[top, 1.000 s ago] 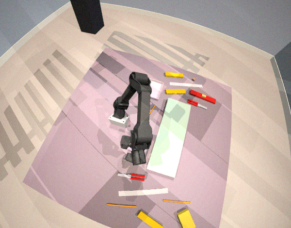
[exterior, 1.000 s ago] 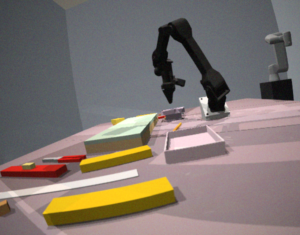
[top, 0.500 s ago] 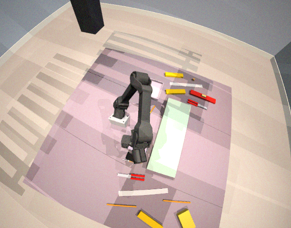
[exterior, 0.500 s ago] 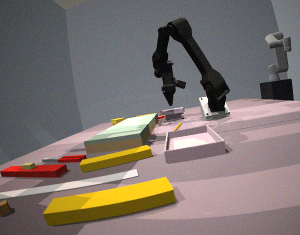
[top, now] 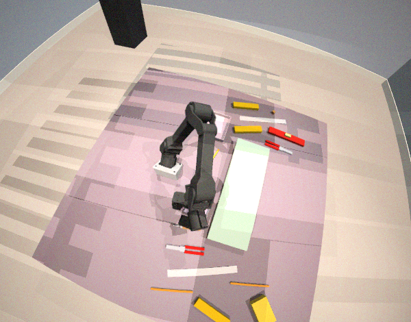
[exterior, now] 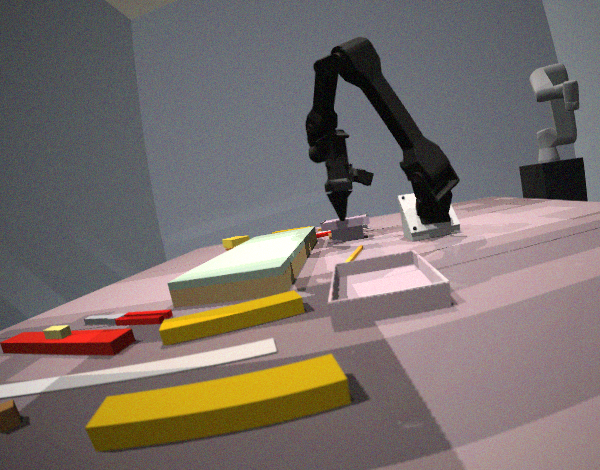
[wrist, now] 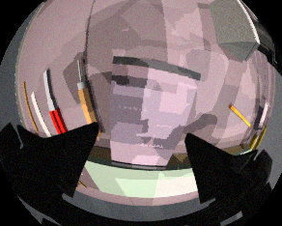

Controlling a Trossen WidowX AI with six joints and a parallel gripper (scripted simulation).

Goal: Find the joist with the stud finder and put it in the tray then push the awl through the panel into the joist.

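Observation:
The stud finder [exterior: 347,231] [wrist: 155,106] is a lilac-grey box, mostly hidden under the arm in the top view. My gripper [exterior: 342,219] [wrist: 144,133] is open and empty, pointing down over the stud finder, with one fingertip on each side of it in the wrist view. Whether the tips reach its sides I cannot tell. The awl [wrist: 87,103], with orange handle and metal tip, lies beside it, near the left finger. The pale green floor panel [top: 238,190] [exterior: 249,260] [wrist: 135,185] lies alongside. The shallow pinkish tray [exterior: 391,302] is at the panel's far end.
Red-handled pliers [top: 194,250] [wrist: 57,121] and a white strip [top: 202,271] lie beyond the awl. A thin yellow stick [top: 216,153] [exterior: 355,253] [wrist: 240,116] lies between base and panel. Yellow blocks [top: 247,129] [exterior: 232,318] and a red level [top: 294,138] [exterior: 88,341] lie past the panel's tray end.

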